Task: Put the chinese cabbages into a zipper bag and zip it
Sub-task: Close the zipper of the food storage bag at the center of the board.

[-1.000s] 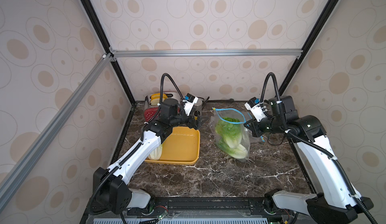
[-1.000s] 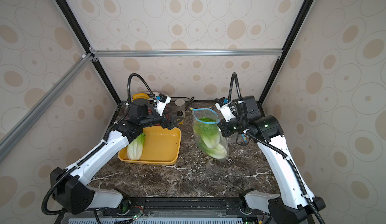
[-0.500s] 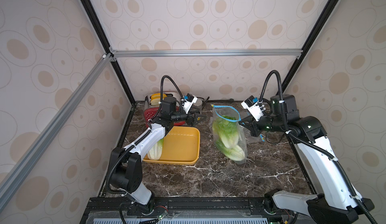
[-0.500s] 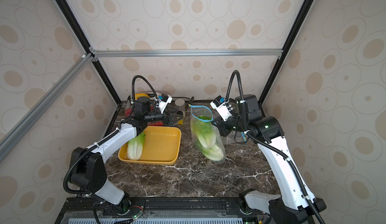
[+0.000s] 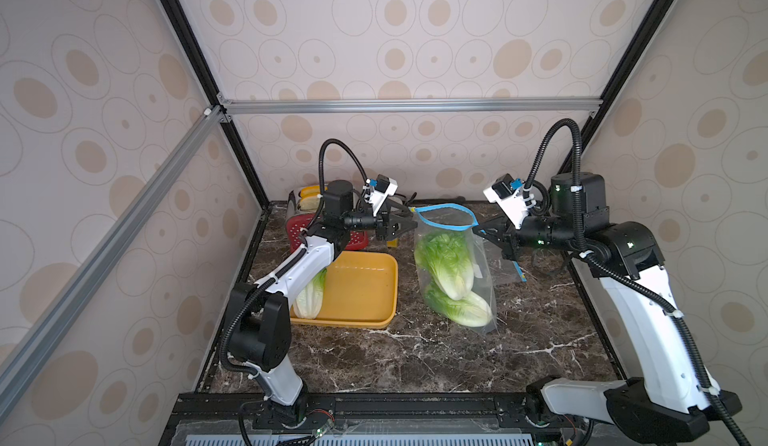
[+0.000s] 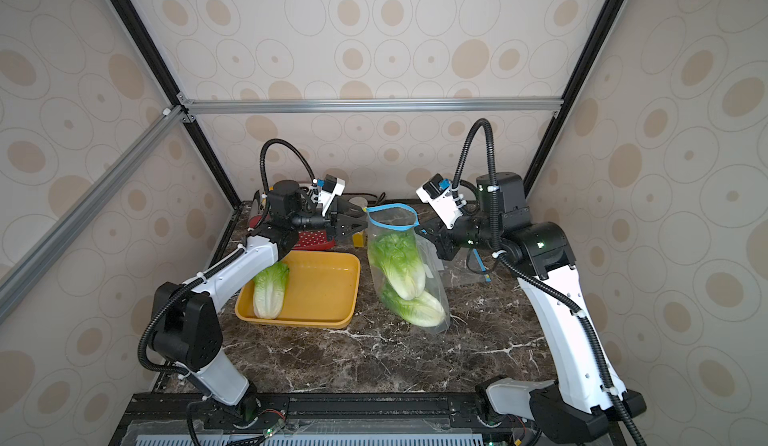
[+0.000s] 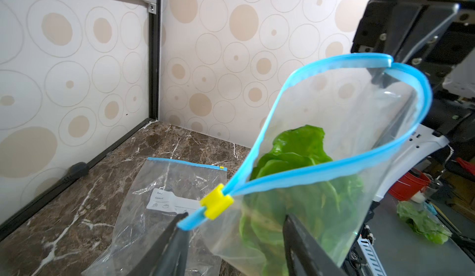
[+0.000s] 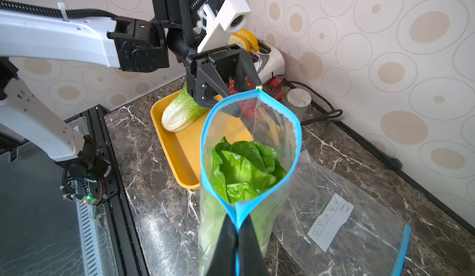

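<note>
While right end effector [image 8: 236, 225] pinches crinkly clear zipper bag [image 8: 272, 123], left end effector [image 7: 235, 219] half open, empty.

Enclosure walls [image 5: 395, 49] papered cream; beige ovals and ringed circles printed throughout. Black corner posts [image 5: 183, 36] seen at back, joined by horizontal aluminium crossbar [image 5: 407, 105]. Second aluminium bar [image 5: 124, 234] run along left wall. Tabletop [image 5: 415, 361]: dark brown marble pattern, white veins, edged by black strip [image 7: 123, 139] at wall foot. Black slotted rail [image 5: 415, 406] mounted along front edge. Light even, diffuse; soft glare noted on tabletop.
</note>
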Robot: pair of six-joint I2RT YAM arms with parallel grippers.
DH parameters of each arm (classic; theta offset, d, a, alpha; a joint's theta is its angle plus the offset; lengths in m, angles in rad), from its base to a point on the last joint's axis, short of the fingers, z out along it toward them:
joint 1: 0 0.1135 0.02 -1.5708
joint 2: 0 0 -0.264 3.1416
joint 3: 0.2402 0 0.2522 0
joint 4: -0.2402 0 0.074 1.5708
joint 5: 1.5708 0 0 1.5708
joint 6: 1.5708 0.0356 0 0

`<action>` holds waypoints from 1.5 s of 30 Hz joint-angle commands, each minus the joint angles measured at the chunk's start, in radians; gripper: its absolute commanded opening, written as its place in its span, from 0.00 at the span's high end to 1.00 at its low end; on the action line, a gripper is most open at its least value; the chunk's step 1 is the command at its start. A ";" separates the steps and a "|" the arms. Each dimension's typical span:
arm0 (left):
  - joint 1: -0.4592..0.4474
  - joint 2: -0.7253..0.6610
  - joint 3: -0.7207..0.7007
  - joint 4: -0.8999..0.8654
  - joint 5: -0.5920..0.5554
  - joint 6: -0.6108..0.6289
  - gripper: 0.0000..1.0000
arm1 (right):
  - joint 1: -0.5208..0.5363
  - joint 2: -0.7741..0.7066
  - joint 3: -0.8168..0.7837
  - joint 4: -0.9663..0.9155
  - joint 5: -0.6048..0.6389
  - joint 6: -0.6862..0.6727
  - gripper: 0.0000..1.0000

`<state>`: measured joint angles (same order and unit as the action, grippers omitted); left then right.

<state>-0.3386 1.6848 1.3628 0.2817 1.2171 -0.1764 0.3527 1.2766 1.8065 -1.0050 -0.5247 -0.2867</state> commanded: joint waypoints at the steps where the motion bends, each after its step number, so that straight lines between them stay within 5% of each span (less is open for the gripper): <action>1: -0.006 -0.019 0.021 0.055 0.065 -0.015 0.45 | -0.006 -0.014 0.049 0.071 -0.040 -0.005 1.00; 17: -0.020 -0.026 0.002 0.248 0.038 -0.109 0.60 | -0.024 -0.039 0.062 0.114 -0.095 0.025 1.00; 30: -0.028 0.001 0.059 0.305 0.116 -0.175 0.59 | -0.060 -0.076 0.026 0.172 -0.151 0.043 1.00; 45: -0.023 -0.054 0.071 0.173 0.111 -0.033 0.60 | -0.241 -0.057 0.056 0.293 -0.475 0.172 1.00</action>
<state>-0.3603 1.6493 1.3808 0.4786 1.3224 -0.2626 0.1287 1.2148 1.8156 -0.7898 -0.8700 -0.1471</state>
